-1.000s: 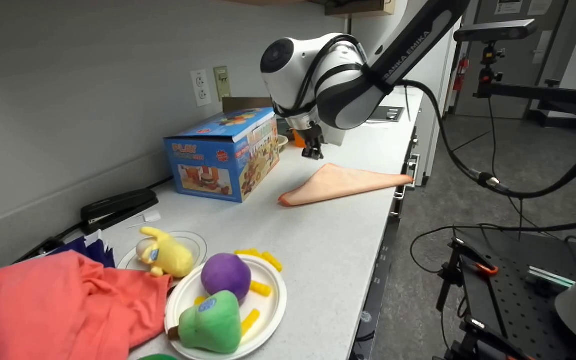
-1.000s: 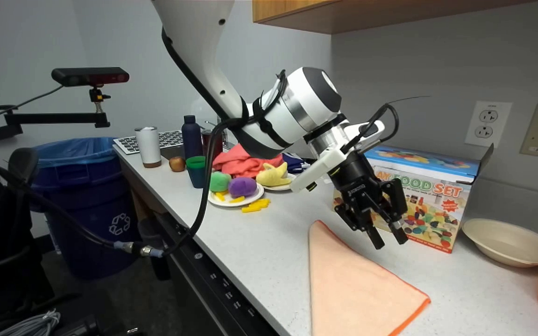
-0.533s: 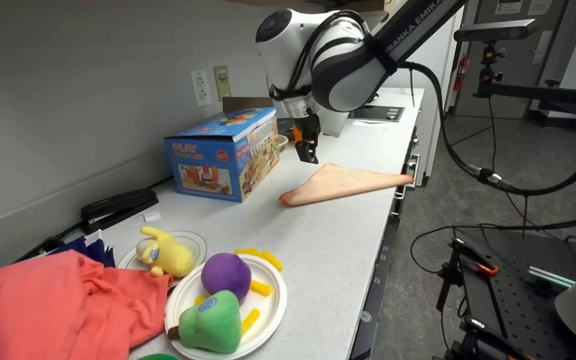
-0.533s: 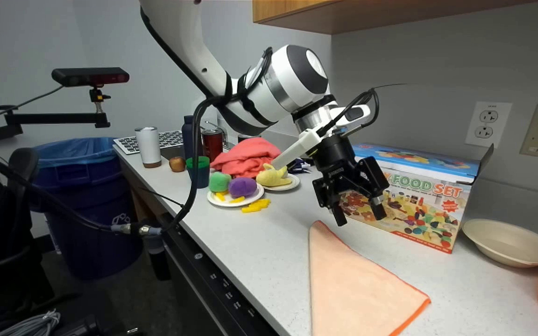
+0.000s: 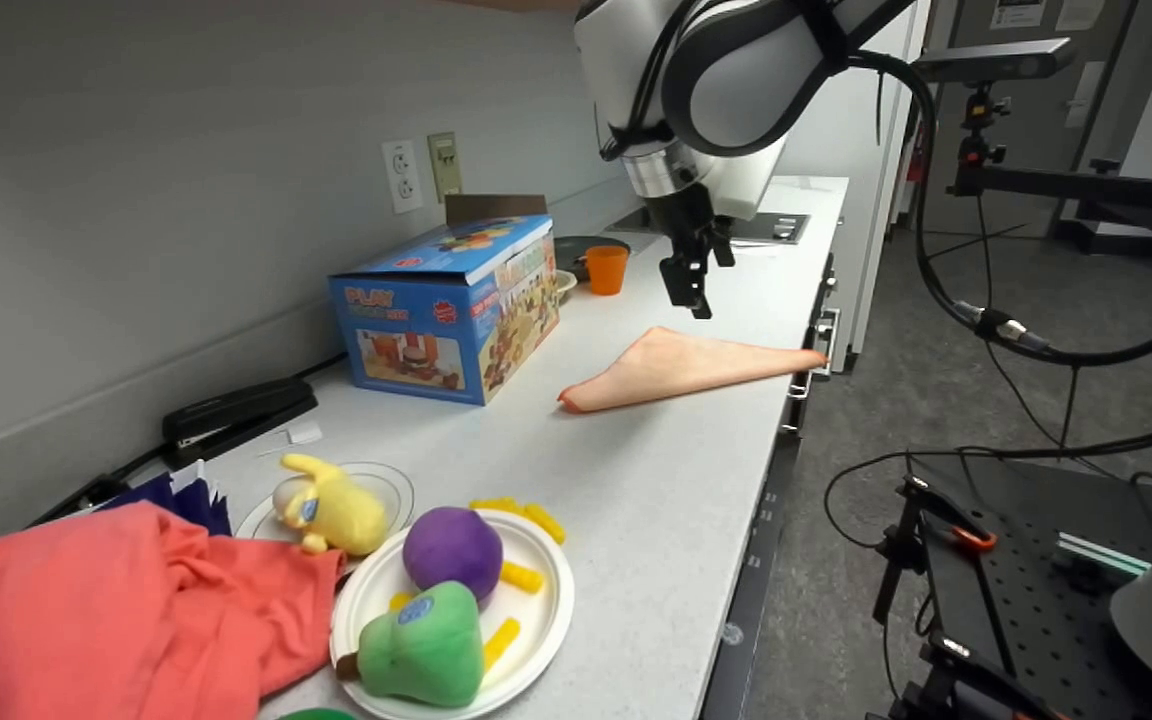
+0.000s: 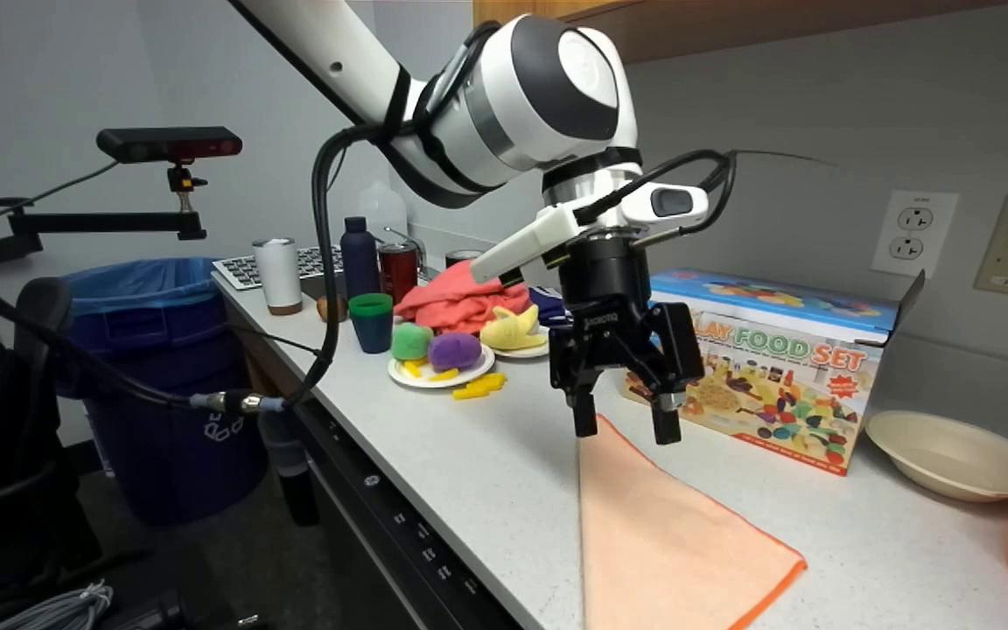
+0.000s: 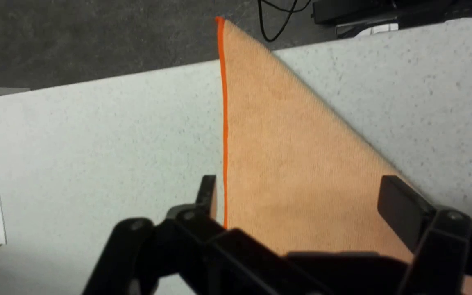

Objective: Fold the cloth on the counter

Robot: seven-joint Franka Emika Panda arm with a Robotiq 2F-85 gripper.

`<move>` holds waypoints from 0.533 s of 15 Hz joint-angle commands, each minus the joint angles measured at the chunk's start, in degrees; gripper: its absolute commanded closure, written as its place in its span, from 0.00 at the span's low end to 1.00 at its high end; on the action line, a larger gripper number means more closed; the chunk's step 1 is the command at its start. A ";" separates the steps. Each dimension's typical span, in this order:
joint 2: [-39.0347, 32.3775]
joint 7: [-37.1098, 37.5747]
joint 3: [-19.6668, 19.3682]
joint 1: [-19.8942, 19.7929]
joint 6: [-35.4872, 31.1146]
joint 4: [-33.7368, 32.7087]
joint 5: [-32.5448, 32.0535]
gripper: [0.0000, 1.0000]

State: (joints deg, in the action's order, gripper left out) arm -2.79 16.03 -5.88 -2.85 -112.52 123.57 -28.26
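Observation:
A peach cloth with an orange hem lies on the counter as a triangle, one long side looking like a fold. In the wrist view, a tip of the cloth sticks out past the counter's edge over the floor. Above it hangs my gripper, pointing down, its fingers wide apart and nothing between them. Seen from the wrist, the gripper spans the cloth's width, one finger just outside the orange hem and the other near the opposite slanting side. The cloth's near end is cut off in an exterior view.
A blue play-food box stands by the wall beside the cloth. Close by are a beige bowl and an orange cup. Plates with plush toys, such as the purple one, and crumpled coral fabric sit farther along the counter.
The fingers have spread wider. My gripper has risen, swung from beside the box to above the cloth and turned more upright. The cloth has stayed as it was.

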 commanded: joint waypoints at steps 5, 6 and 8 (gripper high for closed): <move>7.48 -3.05 -0.66 -2.27 0.59 8.04 10.98 0.00; 4.58 -1.45 -0.72 -2.60 0.90 5.85 6.58 0.00; 4.87 -1.43 -0.57 -2.58 0.89 6.16 7.07 0.00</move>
State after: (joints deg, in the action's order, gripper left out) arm 2.08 14.63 -6.96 -4.94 -111.73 129.80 -21.24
